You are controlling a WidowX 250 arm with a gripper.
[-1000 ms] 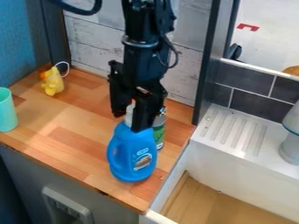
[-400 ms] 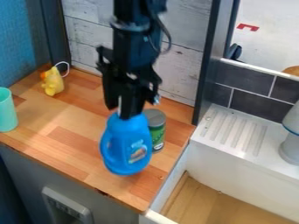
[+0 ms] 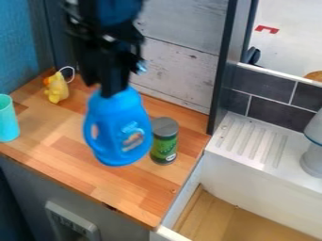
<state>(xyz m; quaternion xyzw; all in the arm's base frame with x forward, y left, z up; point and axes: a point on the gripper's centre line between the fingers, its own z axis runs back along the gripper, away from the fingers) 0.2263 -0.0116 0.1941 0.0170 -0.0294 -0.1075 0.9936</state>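
Bottle (image 3: 118,129) clenched at its top by gripper (image 3: 102,85), apparently clear of counter (image 3: 66,162); grasp and lift judged done, set-down and release outstanding.

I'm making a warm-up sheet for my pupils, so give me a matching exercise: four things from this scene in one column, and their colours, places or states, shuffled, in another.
Column one
1. Bottle
2. Can
3. Duck
4. Cup

Column two
A. Yellow, towards the back left corner
B. Upright, grey on top with a green label
C. Blue, held by the gripper
D. Pale green, at the picture's left edge

Right pairs: 1-C, 2-B, 3-A, 4-D
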